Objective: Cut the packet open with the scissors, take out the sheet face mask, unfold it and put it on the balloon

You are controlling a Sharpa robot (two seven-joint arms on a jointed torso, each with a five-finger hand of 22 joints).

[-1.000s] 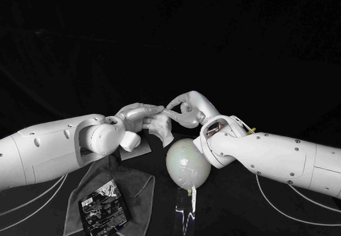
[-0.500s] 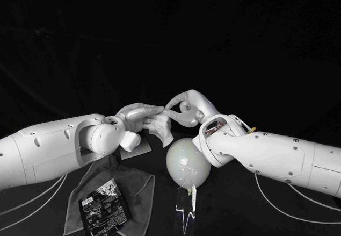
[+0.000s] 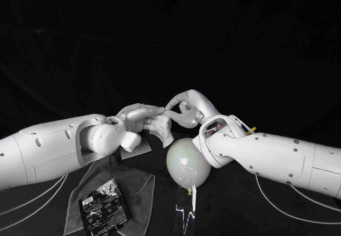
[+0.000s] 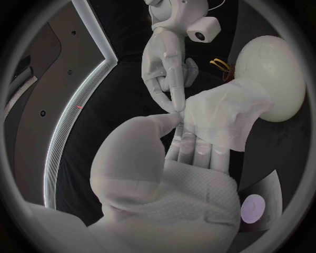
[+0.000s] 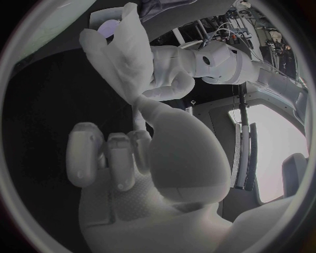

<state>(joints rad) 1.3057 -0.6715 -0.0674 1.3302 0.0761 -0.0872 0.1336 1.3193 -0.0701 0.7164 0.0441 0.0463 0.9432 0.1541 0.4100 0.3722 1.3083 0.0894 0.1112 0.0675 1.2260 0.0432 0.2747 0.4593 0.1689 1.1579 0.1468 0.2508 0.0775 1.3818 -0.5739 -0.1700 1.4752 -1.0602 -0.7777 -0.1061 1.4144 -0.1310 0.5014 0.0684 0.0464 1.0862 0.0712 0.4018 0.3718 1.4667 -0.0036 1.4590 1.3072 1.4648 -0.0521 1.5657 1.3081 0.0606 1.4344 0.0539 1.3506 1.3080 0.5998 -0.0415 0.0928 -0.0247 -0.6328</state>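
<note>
The pale sheet mask [image 3: 162,130] hangs crumpled between my two hands, just above the far end of the balloon [image 3: 187,162]. My left hand [image 3: 142,118] holds it from the left, the sheet [image 4: 224,116] draped over its fingers with the thumb against its edge. From the right, my right hand [image 3: 188,108] pinches the mask's upper edge [image 5: 121,52] with its fingertips; its other fingers are curled. The whitish balloon [image 4: 273,79] lies on the table beneath my right wrist. The black printed packet [image 3: 103,203] lies flat at the front left.
A grey cloth [image 3: 131,183] is spread under the packet, reaching up toward my left wrist. A thin shiny strip [image 3: 187,210] lies on the table at the balloon's near end. Cables hang below both forearms.
</note>
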